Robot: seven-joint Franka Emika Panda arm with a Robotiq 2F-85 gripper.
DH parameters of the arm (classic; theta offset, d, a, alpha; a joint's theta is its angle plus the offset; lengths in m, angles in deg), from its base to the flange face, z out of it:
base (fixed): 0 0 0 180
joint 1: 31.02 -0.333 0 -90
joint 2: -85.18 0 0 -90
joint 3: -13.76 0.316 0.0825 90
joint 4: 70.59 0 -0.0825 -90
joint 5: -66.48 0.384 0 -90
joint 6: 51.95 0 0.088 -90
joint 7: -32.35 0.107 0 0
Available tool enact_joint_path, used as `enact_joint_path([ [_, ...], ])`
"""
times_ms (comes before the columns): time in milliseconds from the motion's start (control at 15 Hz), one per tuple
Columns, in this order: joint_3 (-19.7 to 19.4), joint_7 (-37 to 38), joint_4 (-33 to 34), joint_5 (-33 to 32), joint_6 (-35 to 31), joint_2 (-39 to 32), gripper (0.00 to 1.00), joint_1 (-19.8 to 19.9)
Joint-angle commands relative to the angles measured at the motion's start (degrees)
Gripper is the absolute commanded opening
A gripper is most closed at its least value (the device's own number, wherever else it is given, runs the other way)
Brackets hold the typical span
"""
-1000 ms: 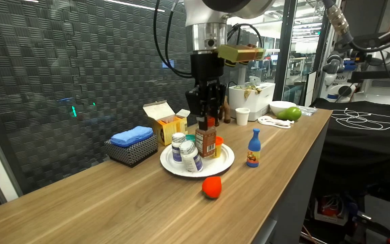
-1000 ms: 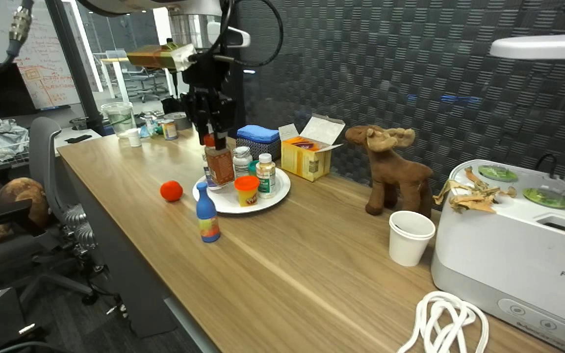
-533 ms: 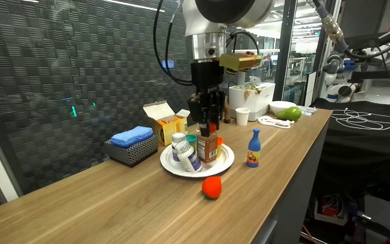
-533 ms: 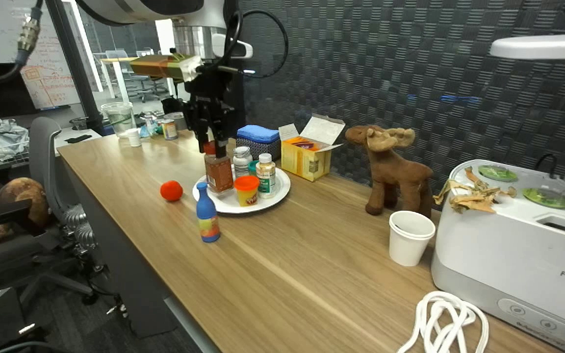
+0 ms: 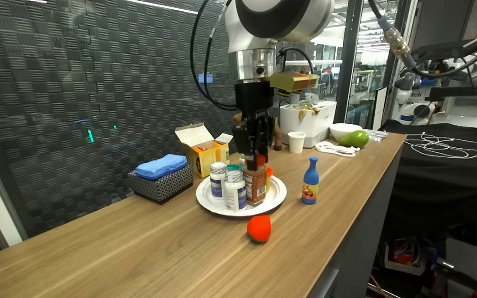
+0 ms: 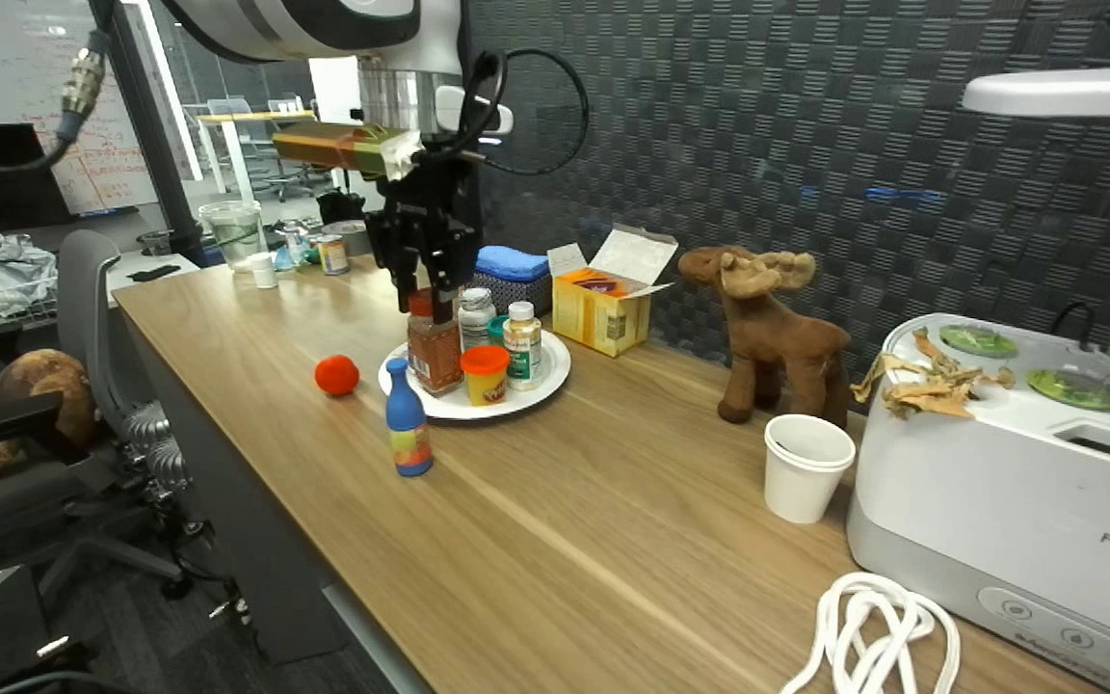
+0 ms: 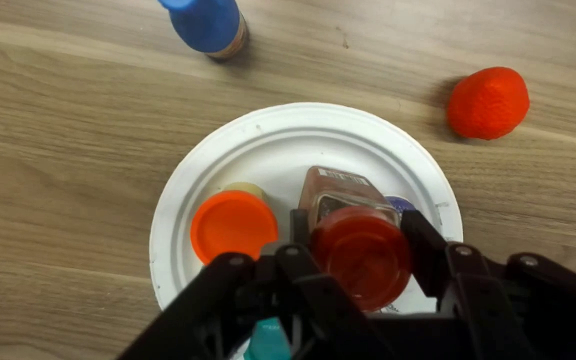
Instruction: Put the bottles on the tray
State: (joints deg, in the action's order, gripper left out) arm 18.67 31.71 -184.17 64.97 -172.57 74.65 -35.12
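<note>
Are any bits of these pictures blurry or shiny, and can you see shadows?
In the wrist view, the gripper and red-capped bottle look soft, perhaps too close to focus, while the white plate has a crisper rim; a shadow lies beside the red fruit-shaped object. In an exterior view, pale glare whitens the counter at its far end.

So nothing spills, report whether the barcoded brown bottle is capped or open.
Capped: in the wrist view, a red cap covers the top of the barcoded brown bottle. How tightly, I cannot tell.
</note>
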Motion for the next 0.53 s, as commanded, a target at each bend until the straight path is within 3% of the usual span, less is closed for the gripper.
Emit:
enact_joint_path([
  [0,-0.24,-2.55,3.67,1.24,1.44,-1.95,0.24,0.44],
  [467,-1.03,-2.30,10.34,-0.63,2.30,-7.38,0.24,0.27],
])
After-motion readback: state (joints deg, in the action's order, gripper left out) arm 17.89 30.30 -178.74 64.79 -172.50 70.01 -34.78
